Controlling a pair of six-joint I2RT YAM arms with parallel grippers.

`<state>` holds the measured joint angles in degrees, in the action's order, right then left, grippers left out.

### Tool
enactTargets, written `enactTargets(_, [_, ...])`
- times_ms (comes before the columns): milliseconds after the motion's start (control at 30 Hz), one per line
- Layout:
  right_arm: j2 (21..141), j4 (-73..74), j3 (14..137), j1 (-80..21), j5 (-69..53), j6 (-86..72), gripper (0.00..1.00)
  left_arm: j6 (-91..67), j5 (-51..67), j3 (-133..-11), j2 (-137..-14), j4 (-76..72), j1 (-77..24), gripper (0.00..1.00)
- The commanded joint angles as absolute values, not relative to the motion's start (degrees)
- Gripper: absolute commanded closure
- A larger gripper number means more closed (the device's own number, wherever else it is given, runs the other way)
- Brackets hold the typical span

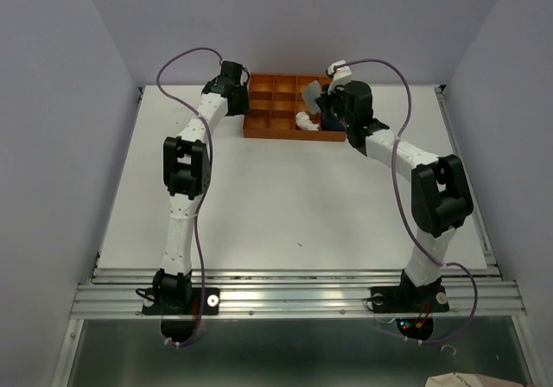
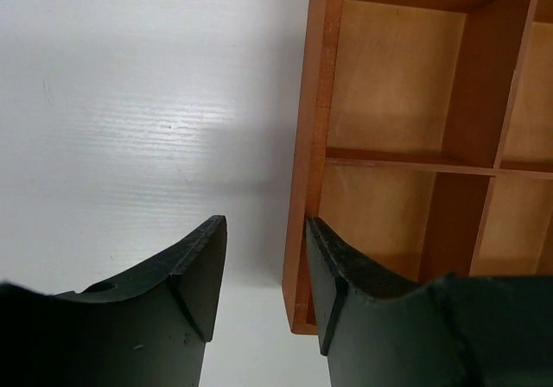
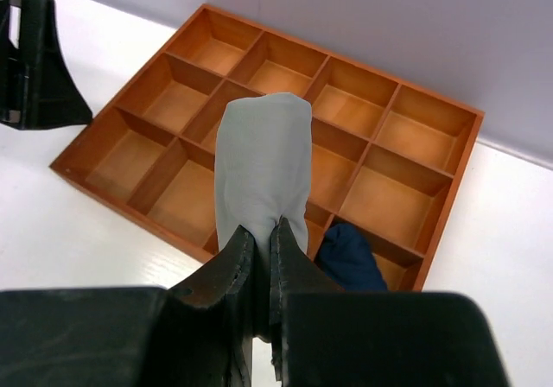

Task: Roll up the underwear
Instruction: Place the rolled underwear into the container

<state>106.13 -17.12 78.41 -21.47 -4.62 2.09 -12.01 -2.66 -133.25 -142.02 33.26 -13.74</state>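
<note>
My right gripper [image 3: 262, 225] is shut on the end of the grey underwear [image 3: 263, 162], a rolled bundle held over the middle cells of the orange wooden tray [image 3: 454, 197]. Navy underwear [image 3: 350, 257] lies bundled in a near right cell. A pale rolled underwear [image 1: 305, 121] sits in a front cell beside my right gripper [image 1: 318, 104]. My left gripper [image 2: 265, 221] stands open astride the tray's left wall [image 2: 313, 145], one finger over the table and the other over a cell. The outer finger is apart from the wall.
The tray [image 1: 294, 109] sits at the back middle of the white table [image 1: 285, 197], close to the rear wall. My left gripper [image 1: 240, 83] is at its left end. Most of the cells hold nothing.
</note>
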Motion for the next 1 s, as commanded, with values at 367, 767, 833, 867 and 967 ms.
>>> enactTargets(367, [117.7, -15.0, 93.9, -21.1, -0.5, 12.1, 0.99, -9.5, 3.4, -136.7, -144.1, 27.4, -13.3, 0.5])
enactTargets(767, [123.0, -11.6, 100.0, -21.1, -6.6, 17.1, 0.99, -10.7, 4.4, -138.1, -146.6, 25.4, -13.3, 0.75])
enactTargets(833, [124.1, -11.1, 101.2, -21.1, -6.2, 19.2, 0.99, -10.8, 3.9, -137.0, -146.3, 24.4, -13.3, 0.75])
enactTargets(867, [125.1, -11.1, 101.7, -21.1, -4.7, 20.7, 0.99, -10.7, 3.3, -136.8, -146.3, 24.3, -13.3, 0.77])
enactTargets(967, [126.6, -10.5, 104.7, -21.6, -2.0, 22.5, 0.99, -10.8, 2.5, -136.3, -146.4, 24.6, -13.3, 0.82])
